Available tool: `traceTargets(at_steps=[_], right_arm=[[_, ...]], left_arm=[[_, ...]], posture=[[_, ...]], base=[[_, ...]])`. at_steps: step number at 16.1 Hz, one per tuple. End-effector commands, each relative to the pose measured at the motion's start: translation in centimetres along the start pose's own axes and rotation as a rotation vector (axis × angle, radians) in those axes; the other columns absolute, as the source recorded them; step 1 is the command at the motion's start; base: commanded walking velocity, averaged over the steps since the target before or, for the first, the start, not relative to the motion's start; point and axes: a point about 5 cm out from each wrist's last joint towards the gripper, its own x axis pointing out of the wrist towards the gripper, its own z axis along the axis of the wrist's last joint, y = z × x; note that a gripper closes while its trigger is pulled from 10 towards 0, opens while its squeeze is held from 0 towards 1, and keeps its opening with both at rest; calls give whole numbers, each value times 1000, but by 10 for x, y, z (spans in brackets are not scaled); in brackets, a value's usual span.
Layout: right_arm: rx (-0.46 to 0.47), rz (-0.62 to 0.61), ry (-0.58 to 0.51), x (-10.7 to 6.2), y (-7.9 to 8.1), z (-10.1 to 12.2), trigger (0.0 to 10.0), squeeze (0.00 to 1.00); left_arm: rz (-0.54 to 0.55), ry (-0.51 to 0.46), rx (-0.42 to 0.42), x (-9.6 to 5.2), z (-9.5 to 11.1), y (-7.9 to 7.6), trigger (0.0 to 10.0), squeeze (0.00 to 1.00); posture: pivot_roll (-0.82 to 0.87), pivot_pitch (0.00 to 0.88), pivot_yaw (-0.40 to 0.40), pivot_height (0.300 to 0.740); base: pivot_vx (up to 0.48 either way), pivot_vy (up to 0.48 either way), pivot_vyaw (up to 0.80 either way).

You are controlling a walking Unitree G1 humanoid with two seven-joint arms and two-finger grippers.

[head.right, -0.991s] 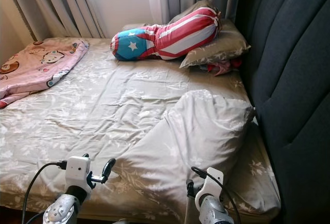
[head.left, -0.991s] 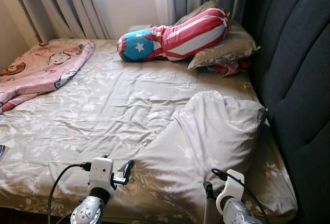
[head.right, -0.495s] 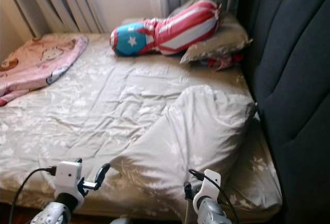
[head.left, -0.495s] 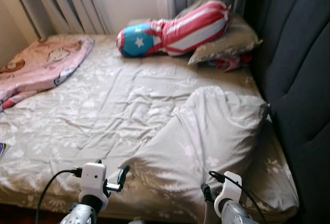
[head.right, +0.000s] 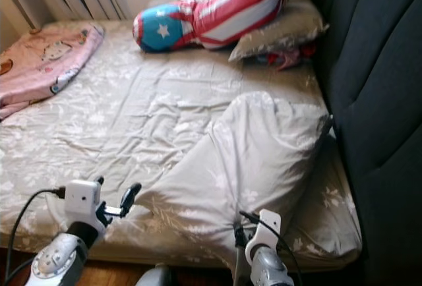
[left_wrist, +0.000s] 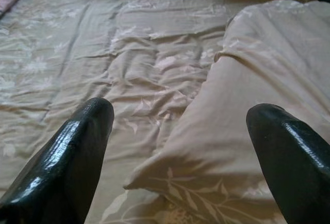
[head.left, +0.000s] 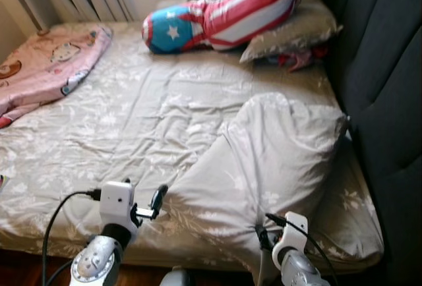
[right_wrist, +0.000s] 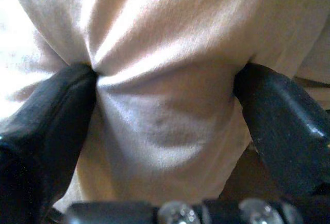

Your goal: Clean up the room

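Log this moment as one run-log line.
right gripper: open, against pillow edge | left gripper: open, near pillow corner | bed: rumpled

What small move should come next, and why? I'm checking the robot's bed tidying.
Probably close the right claw on the pillow fabric. The right claw has its fingers wide apart against the pillow fabric, so it doesn't seem to hold it yet, while the left claw is open, pointed at the pillow's near corner and not touching it.
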Motion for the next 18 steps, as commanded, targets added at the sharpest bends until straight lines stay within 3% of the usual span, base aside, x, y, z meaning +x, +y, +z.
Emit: traceTargets(at_steps=[1, 4, 6, 18], right_arm=[[16, 11, 2, 0, 4, -2, 10000, 0], [22, 33, -3, 0, 8, -4, 10000, 0], [17, 32, 15, -1, 8, -9, 0, 0], [-32, 55, 2, -2, 14, -11, 0, 0]], left_arm=[[17, 21, 7, -8, 2, 6, 10000, 0], [27, 50, 14, -20, 3, 10, 10000, 0], [34, 65, 17, -25, 4, 12, 10000, 0], [48, 90, 19, -26, 6, 12, 10000, 0]], posture=[[200, 233, 79, 674], [209, 257, 87, 674], [210, 265, 91, 674], [194, 265, 89, 674]], base=[[0, 0, 0], [0, 0, 0], [0, 0, 0], [0, 0, 0]])
